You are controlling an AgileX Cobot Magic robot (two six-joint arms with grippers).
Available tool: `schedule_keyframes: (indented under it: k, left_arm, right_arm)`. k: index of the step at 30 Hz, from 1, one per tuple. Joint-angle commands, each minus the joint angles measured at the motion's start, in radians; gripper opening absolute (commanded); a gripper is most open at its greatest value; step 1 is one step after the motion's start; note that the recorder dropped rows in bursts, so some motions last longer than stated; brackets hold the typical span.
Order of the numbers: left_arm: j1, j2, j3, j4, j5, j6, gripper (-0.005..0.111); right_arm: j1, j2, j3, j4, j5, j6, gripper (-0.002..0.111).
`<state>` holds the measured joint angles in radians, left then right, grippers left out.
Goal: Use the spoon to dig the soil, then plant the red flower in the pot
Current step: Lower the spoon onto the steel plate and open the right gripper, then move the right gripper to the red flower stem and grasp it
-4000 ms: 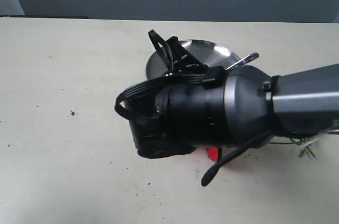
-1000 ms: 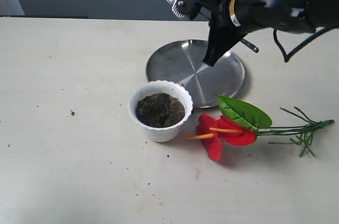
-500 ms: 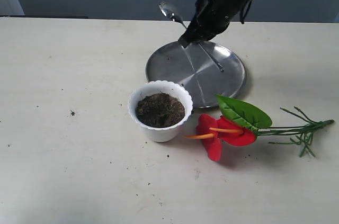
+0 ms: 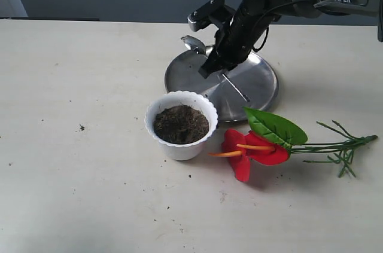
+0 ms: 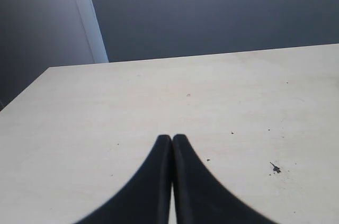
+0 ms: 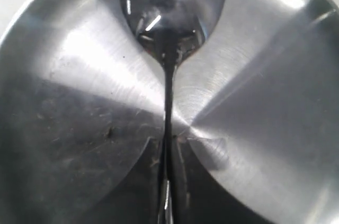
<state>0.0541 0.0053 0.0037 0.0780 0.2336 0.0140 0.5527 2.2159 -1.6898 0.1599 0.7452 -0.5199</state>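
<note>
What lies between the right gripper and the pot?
In the exterior view, only the near part of the steel plate separates the right gripper, shut on the spoon, from the pot. Nothing stands there.

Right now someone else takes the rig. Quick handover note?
Right gripper: shut on the spoon, holding it by the handle above the steel plate, bowl toward the plate's far-left rim.
Left gripper: shut, empty, over bare table, away from the work.
Pot: upright in front of the plate, soil inside, no hole visible.
Red flower: lying on the table to the right of the pot, stems pointing right, untouched.
Done: soil is dug.
Left: set the spoon down on the plate, then plant the flower in the pot.
</note>
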Motion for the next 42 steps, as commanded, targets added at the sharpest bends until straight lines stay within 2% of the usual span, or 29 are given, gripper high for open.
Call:
schedule_keyframes:
  k: [1,7,13,15,21,28,33,37,42]
  left_arm:
    - [-0.007,-0.005,-0.004,-0.008,-0.001,-0.004,0.0]
    - [-0.007,-0.005,-0.004,-0.008,-0.001,-0.004,0.0]
    - [-0.007,-0.005,-0.004,-0.008,-0.001,-0.004,0.0]
    - [-0.007,-0.005,-0.004,-0.008,-0.001,-0.004,0.0]
    - [-0.007,-0.005,-0.004,-0.008,-0.001,-0.004,0.0]
    - [-0.007,-0.005,-0.004,-0.008,-0.001,-0.004,0.0]
    - [-0.007,-0.005,-0.004,-0.008,-0.001,-0.004,0.0]
    - [-0.007,-0.005,-0.004,-0.008,-0.001,-0.004,0.0]
    - [-0.007,-0.005,-0.004,-0.008,-0.001,-0.004,0.0]
  right_arm:
    - [-0.005,0.022,-0.011,-0.03,-0.036,0.026,-0.001]
    - [-0.005,0.027,-0.011,-0.038,-0.036,0.026,0.001]
    - [-0.005,0.027,-0.011,-0.039,-0.027,0.028,0.03]
    - [-0.005,0.027,-0.011,-0.042,-0.027,0.045,0.036]
    - [-0.005,-0.008,-0.011,-0.043,0.026,0.081,0.036]
    - [-0.005,-0.156,-0.011,-0.054,0.212,0.081,0.036]
    - [-0.005,-0.292,-0.001,-0.149,0.362,0.116,0.036]
    - [-0.005,-0.391,0.064,-0.194,0.436,0.133,0.036]
    - [-0.005,-0.551,0.224,-0.225,0.389,0.136,0.036]
